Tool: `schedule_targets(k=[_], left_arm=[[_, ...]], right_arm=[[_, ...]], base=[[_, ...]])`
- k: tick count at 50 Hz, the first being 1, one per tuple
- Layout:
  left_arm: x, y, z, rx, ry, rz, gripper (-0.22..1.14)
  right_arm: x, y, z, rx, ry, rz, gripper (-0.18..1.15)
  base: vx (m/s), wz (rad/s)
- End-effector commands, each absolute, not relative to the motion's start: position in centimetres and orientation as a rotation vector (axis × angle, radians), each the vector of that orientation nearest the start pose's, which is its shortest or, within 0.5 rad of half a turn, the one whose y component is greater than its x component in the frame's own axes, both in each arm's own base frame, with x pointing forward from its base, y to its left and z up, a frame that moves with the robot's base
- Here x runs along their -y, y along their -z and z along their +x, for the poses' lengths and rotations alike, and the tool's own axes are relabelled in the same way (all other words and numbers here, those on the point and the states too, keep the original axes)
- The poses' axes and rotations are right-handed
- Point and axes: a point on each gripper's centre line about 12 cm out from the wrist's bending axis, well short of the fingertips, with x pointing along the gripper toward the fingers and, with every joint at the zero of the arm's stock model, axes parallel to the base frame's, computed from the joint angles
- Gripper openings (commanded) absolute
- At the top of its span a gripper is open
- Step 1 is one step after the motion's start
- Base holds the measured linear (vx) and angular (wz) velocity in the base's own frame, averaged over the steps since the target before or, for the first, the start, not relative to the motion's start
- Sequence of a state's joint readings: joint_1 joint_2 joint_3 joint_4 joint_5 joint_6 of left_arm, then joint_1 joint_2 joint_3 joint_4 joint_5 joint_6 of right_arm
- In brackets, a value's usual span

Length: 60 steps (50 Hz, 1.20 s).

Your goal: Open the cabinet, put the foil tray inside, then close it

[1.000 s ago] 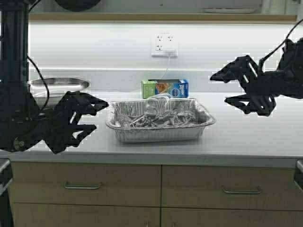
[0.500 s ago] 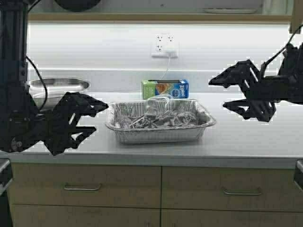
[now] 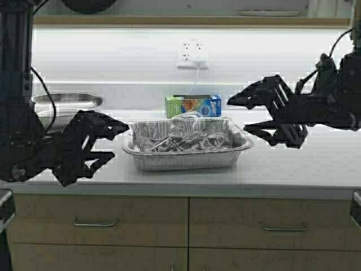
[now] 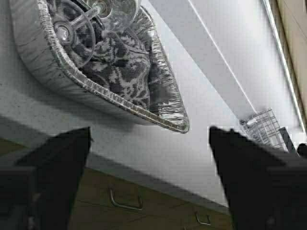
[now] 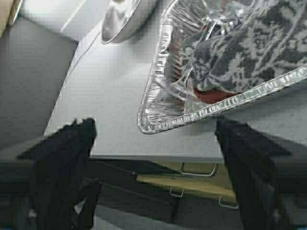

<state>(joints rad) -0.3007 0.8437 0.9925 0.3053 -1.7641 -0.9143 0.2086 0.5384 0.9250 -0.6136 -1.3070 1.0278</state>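
The counter (image 3: 316, 164) is being viewed frontally from above; the foil tray (image 3: 186, 148) is being shared closely by both wrist cameras.

Grey countertop (image 3: 316, 169) ran full width across frame middle. Tan drawer fronts (image 3: 101, 217) below it, slim metal handles (image 3: 95, 223) lower left and lower right. White backsplash wall (image 3: 113, 56) upper half, lit bright by under-shelf strip. White outlet (image 3: 192, 53) top centre, plug and cord hanging down. Wood shelf edge (image 3: 186, 21) along top.
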Motion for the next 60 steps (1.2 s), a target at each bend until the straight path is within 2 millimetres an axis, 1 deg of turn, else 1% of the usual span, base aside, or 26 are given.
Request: schedule_targets(k=[1,4,8,12,16,22,25,28,32,37,44,53,60], left_arm=[[12.2,0.8,27.5,-0.331,0.534,-0.945,1.02],[12.2,0.8,27.5,-0.331,0.534,-0.945,1.02],[12.2,0.8,27.5,-0.331,0.534,-0.945,1.02],[12.2,0.7,27.6,-0.329,0.535,-0.945,1.02],[12.2,0.7,27.6,-0.329,0.535,-0.945,1.02],[12.2,0.7,27.5,-0.331,0.534,-0.946,1.02],[12.2,0.8,27.5,-0.332,0.533,-0.946,1.02],[12.2,0.7,27.5,-0.332,0.535,-0.947,1.02],[12.2,0.7,27.4,-0.333,0.538,-0.948,1.02],[12.3,0.7,27.4,-0.337,0.541,-0.948,1.02],[12.5,0.6,27.9,-0.324,0.552,-0.948,1.02],[12.6,0.8,28.6,-0.306,0.548,-0.952,1.02],[12.2,1.3,28.5,-0.319,0.525,-0.954,1.02]], right_arm=[[-15.4,-4.2,31.6,-0.517,-0.713,0.825,1.04],[-16.4,-3.9,31.8,-0.534,-0.731,0.817,1.04],[-17.7,-3.5,32.5,-0.555,-0.745,0.799,1.04],[-18.6,-3.0,33.6,-0.582,-0.74,0.793,1.04],[-18.9,-2.5,35.2,-0.59,-0.722,0.821,1.04],[-18.1,-2.0,37.9,-0.584,-0.692,0.91,1.04],[-17.1,-1.8,39.1,-0.586,-0.68,0.943,1.04],[-15.7,-1.7,39.7,-0.58,-0.661,0.95,1.04],[-13.6,-1.3,39.5,-0.58,-0.619,0.961,1.04],[-11.6,-1.4,38.4,-0.558,-0.599,0.99,1.04],[-10.4,-1.2,37.1,-0.545,-0.597,0.979,1.04],[-9.5,-1.0,36.8,-0.532,-0.578,0.959,1.04],[-7.8,-0.8,35.9,-0.517,-0.534,0.976,1.04]], base=[[-0.01,0.0],[0.0,0.0],[0.0,0.0],[0.0,0.0],[0.0,0.0],[0.01,0.01],[0.01,0.02],[0.02,0.03],[0.03,0.03],[0.04,0.03],[0.04,0.03],[0.05,0.02],[0.08,0.04]])
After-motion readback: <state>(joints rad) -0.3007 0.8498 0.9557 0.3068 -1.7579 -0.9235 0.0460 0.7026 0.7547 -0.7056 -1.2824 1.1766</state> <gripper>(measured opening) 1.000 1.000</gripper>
